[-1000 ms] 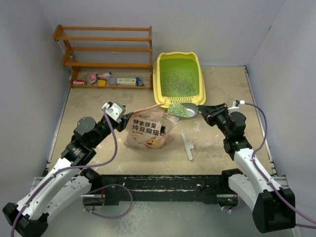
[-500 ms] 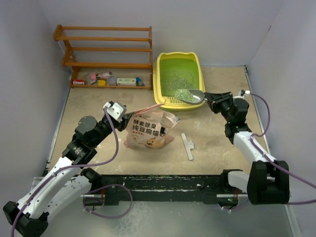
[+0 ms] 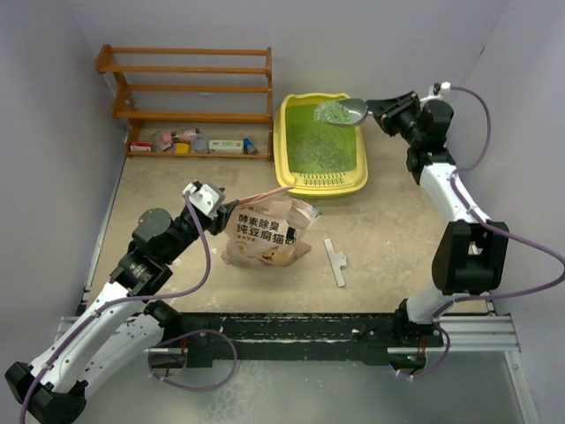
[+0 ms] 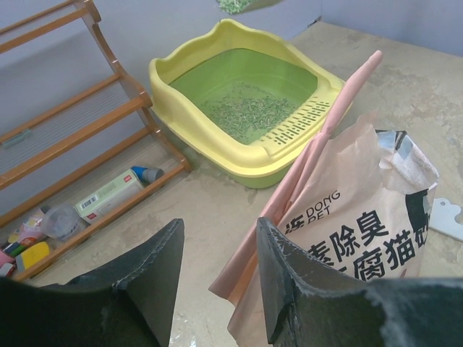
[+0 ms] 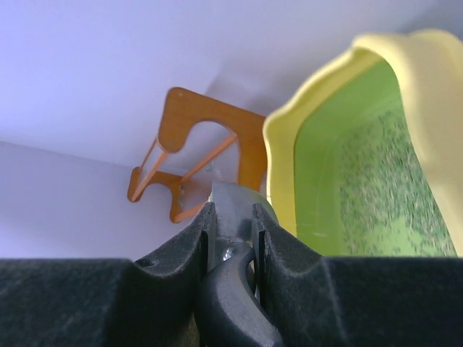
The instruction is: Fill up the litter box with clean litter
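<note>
The yellow litter box (image 3: pixel 324 183) with its green basin stands at the back centre, with clean litter (image 3: pixel 318 148) spread thinly on its floor. My right gripper (image 3: pixel 381 109) is shut on the handle of a grey scoop (image 3: pixel 350 109), which holds a heap of granules above the box's far right corner. In the right wrist view the fingers clamp the scoop handle (image 5: pixel 233 206), with the box rim (image 5: pixel 427 79) to the right. My left gripper (image 3: pixel 201 196) is open beside the top left edge of the pink-tan bag (image 3: pixel 265 231). The left wrist view shows the bag (image 4: pixel 354 231) and the box (image 4: pixel 217 141).
A wooden shelf rack (image 3: pixel 190 84) with small items on its bottom shelf stands at the back left. A flat white strip (image 3: pixel 335 261) lies on the table right of the bag. Walls close in on both sides and the back.
My right arm has carried the loaded scoop from the bag's mouth, over the box's front lip, up to the far right corner of the box. The left arm and bag have not moved.
</note>
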Robot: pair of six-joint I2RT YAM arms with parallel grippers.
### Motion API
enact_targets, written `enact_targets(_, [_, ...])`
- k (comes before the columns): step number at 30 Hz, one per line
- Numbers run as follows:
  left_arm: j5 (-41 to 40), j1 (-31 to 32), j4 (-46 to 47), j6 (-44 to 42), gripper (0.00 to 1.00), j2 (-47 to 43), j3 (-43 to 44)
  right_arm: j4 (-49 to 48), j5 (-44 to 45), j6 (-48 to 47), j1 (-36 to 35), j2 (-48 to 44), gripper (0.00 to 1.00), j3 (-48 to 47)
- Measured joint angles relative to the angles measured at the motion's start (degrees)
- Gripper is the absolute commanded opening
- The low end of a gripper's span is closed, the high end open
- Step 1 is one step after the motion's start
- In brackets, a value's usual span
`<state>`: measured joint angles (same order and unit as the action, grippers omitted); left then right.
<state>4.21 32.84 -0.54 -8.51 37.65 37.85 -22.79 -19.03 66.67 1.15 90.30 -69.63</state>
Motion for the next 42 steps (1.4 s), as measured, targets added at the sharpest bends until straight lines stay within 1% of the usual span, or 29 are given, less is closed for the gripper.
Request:
enact_targets(4, [0.0, -0.09, 0.0, -0.02, 0.49, -0.22, 0.0, 4.87, -0.42, -4.11, 0.0, 5.66, 0.0, -11.85])
enact_targets(9, [0.0, -0.09, 0.0, -0.02, 0.49, -0.2, 0.0, 10.6, -0.42, -8.72, 0.02, 12.5, 0.0, -23.17])
enact_targets(14, [0.0, -0.09, 0.0, -0.02, 0.49, 0.02, 0.0, 15.8, -0.35, -12.52, 0.04, 19.15, 0.0, -31.8])
enact_targets(19, [0.0, -0.09, 0.0, -0.02, 0.49, 0.55, 0.0, 19.91, 0.02, -14.38, 0.35, 24.04, 0.0, -38.32])
enact_targets(25, [-0.07, -0.09, -0.02, -0.07, 0.49, 0.72, 0.0, 23.12, 0.11, -15.56, 1.53, 27.32, 0.0, -45.29])
enact_targets(30, [-0.24, -0.09, -0.02, -0.22, 0.49, 0.74, 0.0, 24.87, 0.57, -17.68, 2.25, 27.54, 0.0, -48.15])
enact_targets(42, [-0.39, -0.09, -0.68, -0.31, 0.49, 1.09, 0.0, 33.16, 5.49, -29.29, 2.38, 27.5, 0.0, -52.04])
